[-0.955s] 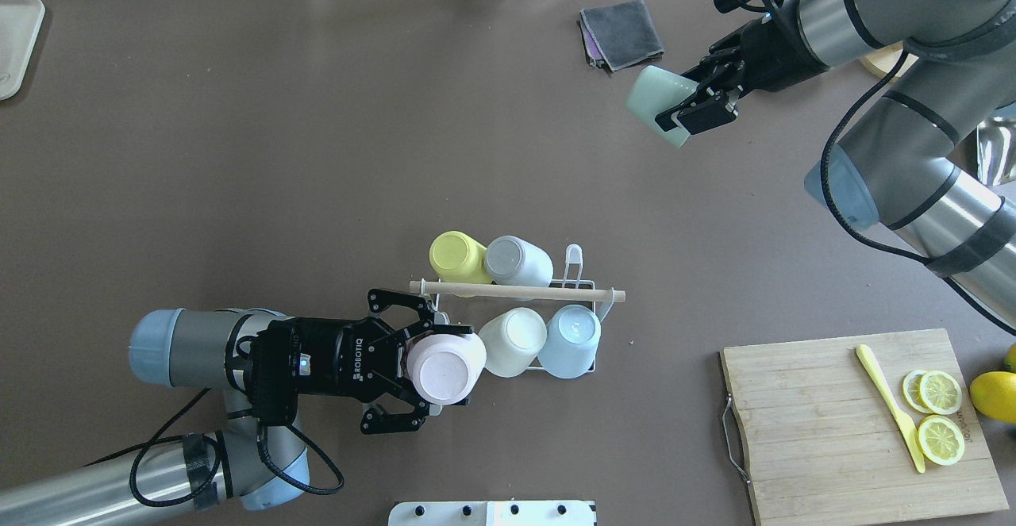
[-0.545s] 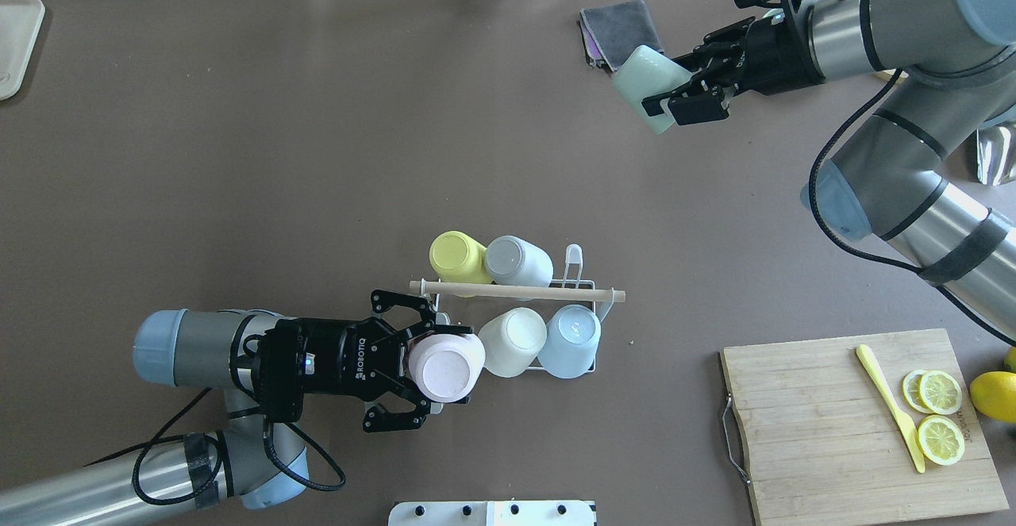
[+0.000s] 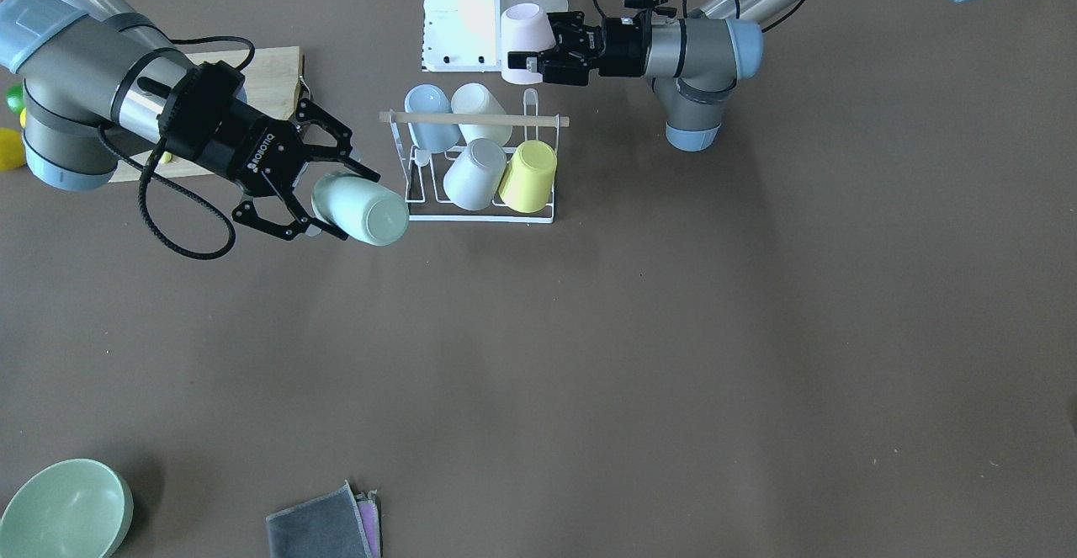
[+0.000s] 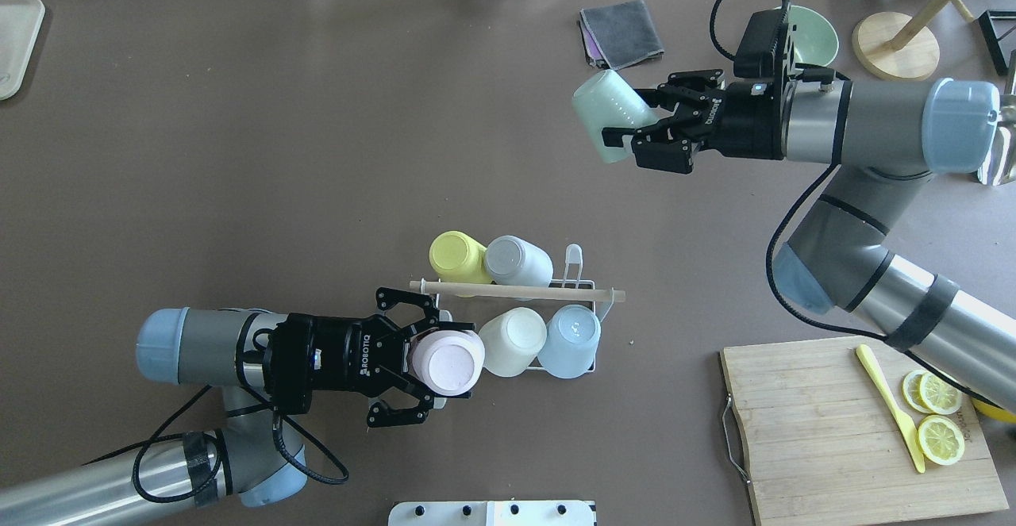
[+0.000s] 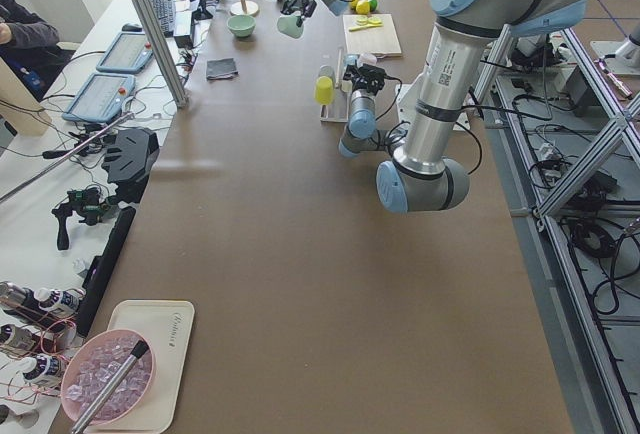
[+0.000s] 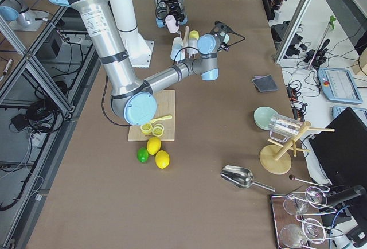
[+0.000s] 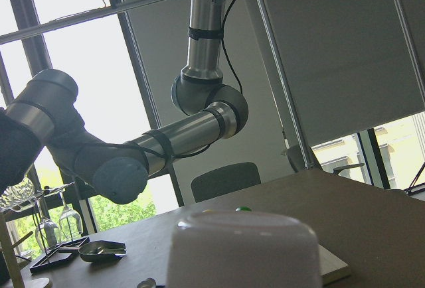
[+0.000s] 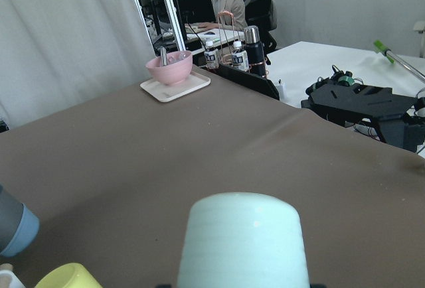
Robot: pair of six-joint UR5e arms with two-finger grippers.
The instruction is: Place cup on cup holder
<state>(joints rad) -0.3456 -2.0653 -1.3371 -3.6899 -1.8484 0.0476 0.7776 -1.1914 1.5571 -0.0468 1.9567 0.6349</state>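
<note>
The cup holder (image 4: pixel 516 292) is a white wire rack with a wooden rod across the top, standing near the table's front middle. It carries a yellow cup (image 4: pixel 456 256), a grey cup (image 4: pixel 516 260), a cream cup (image 4: pixel 512 341) and a light blue cup (image 4: pixel 573 339). My left gripper (image 4: pixel 432 363) is shut on a pink cup (image 4: pixel 448 363), bottom up, right against the rack's left end; it also shows in the front view (image 3: pixel 523 32). My right gripper (image 4: pixel 627 120) is shut on a mint green cup (image 4: pixel 607 109), held in the air far behind the rack; the front view (image 3: pixel 363 209) shows this cup too.
A wooden cutting board (image 4: pixel 817 431) with a yellow knife (image 4: pixel 889 407) and lemon slices lies at the front right. A grey cloth (image 4: pixel 621 32), a green bowl (image 4: pixel 817 30) and a wooden stand (image 4: pixel 897 54) are at the back right. A tray (image 4: pixel 14 42) is at the back left.
My right arm has swung the mint green cup left and nearer the table's middle, with the wrist turned but still slanting down. The left gripper with the pink cup has barely shifted.
</note>
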